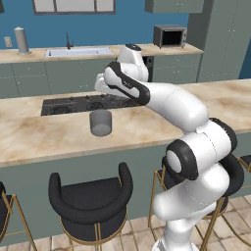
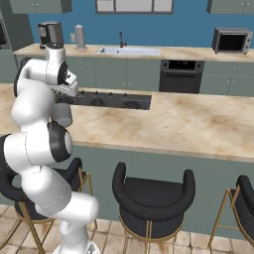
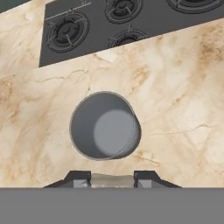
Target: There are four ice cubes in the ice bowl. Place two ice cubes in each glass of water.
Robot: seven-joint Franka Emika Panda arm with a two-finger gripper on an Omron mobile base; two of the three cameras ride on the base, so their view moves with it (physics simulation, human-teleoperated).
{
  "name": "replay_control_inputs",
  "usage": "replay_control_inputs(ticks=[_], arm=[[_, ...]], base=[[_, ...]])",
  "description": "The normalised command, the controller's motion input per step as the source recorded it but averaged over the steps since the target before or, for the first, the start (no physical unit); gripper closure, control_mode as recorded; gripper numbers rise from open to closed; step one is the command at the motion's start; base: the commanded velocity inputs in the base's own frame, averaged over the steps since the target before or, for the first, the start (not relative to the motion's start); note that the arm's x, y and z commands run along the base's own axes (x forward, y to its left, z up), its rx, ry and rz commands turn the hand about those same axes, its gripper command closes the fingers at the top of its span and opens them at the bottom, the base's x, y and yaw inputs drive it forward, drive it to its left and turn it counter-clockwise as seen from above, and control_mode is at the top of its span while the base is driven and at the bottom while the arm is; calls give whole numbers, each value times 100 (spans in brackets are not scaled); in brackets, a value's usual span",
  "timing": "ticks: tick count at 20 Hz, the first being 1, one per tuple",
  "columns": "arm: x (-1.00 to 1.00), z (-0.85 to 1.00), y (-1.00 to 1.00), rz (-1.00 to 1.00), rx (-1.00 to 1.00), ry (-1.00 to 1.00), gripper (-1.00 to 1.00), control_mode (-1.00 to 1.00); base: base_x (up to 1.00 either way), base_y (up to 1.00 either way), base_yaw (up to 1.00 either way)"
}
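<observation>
- Your gripper hung over the marble counter, looking straight down into a glass.
- That glass stood alone on the counter, just near of the black cooktop, with bare marble all round it.
- Between the two fingertips sat something pale and translucent. I judged it an ice cube, pinched and held, though little of it showed.
- So the fingers read as closed on that cube, not spread.
- Inside the glass you had a flat grey floor and no cube that I could make out.
- The arm reached from the near right out over the counter to the left; its own bulk hid the hand in both base views.
- Handling, as I judged it: the cube would be light, hard and slick. A pinch on two flat opposite faces suits it; a grip on corners would likely let it twist out.
- The glass looked rigid and stable, short and wide, so a dropped cube should not tip it.
- The risk I saw: the cube sat toward the near rim, not over the middle. A release there might clip the rim and skid off across the marble.
- You'd want the cube centred over the opening before letting go.
</observation>
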Motion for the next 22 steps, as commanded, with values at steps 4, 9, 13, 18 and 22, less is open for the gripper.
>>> replay_control_inputs(ticks=[4, 9, 13, 18, 22], arm=[[1, -2, 34, 0, -12, 0, 100, -100], [0, -9, 65, 0, -16, 0, 100, -100], [0, 0, 12, 0, 0, 0, 100, -100], [9, -7, 0, 0, -4, -4, 100, -100], [6, -21, 4, 0, -19, -2, 100, -100]], base=[[0, 0, 0], [0, 0, 0], [0, 0, 0], [0, 0, 0], [0, 0, 0]])
